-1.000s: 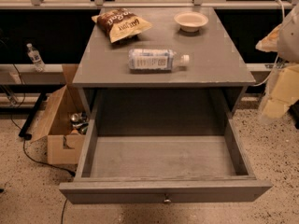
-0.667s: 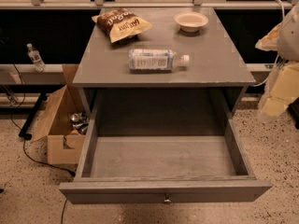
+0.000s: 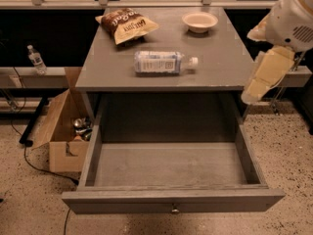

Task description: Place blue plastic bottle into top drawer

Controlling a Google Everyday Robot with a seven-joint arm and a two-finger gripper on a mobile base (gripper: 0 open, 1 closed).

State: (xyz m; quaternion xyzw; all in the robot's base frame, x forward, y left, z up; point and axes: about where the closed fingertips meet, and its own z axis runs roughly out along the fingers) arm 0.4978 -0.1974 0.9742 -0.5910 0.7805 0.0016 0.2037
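Note:
The blue plastic bottle (image 3: 161,62) lies on its side on the grey cabinet top (image 3: 215,58), white cap pointing right. The top drawer (image 3: 171,168) is pulled fully open below it, with nothing in it and a small metal knob (image 3: 174,210) on its front. My gripper is in view. Its open cream fingers and white wrist show at the right edge, beside the cabinet's right side and above the drawer's right corner.
A brown chip bag (image 3: 126,24) and a small pale bowl (image 3: 199,20) sit at the back of the cabinet top. An open cardboard box (image 3: 63,131) with metal items stands on the floor at the left. A small clear bottle (image 3: 36,58) stands on a ledge far left.
My gripper has shifted a little left and up, closer to the cabinet's right edge. The bottle and drawer have not moved.

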